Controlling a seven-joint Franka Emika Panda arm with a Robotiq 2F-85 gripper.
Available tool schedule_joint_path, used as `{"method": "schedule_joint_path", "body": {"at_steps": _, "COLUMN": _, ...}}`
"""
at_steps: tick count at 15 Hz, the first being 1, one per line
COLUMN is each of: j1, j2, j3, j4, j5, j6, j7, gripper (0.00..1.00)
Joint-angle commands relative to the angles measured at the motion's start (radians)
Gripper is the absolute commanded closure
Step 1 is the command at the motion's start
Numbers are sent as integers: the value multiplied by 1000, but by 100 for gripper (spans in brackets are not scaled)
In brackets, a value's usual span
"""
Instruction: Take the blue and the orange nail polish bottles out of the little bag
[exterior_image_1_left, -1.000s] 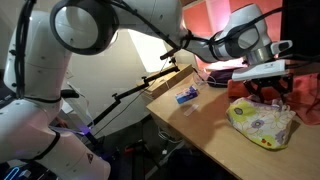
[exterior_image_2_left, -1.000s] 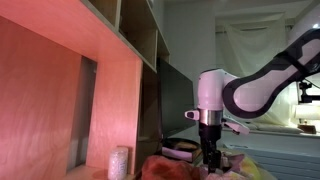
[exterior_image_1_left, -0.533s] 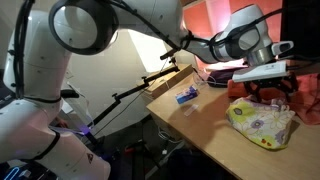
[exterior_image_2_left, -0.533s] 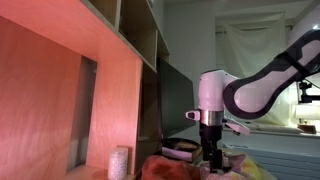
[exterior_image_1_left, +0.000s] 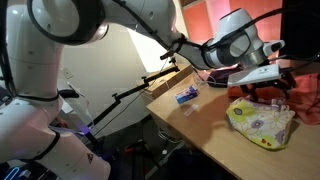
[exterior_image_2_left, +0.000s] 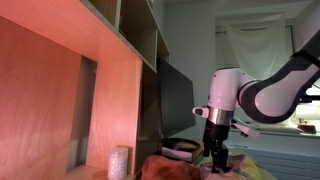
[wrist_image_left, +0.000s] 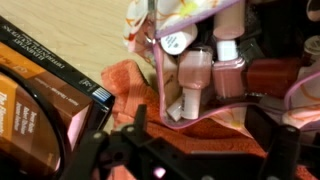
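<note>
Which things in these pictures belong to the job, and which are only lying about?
Job: little bag; nail polish bottles inside it; open pincer above them.
Lying about: orange-red cloth; flat dark case.

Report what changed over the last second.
The gripper hardly moved sideways and stayed at about the same height. Its fingers stand wide apart now, with nothing between them. No grasp or release can be made out. The bag and the small blue item stayed where they were.
</note>
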Motion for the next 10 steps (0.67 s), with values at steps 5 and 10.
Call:
{"method": "schedule_joint_path", "body": {"at_steps": 5, "j1": 28, "j2": -139, "j3": -42, "j4": -233, "j5": -47, "j6": 130, "j7": 49, "gripper": 0}}
{"method": "schedule_joint_path", "body": {"at_steps": 10, "j1": 44, "j2": -177, "j3": -62, "j4": -291, "j5": -71, "j6": 142, "j7": 74, "gripper": 0}}
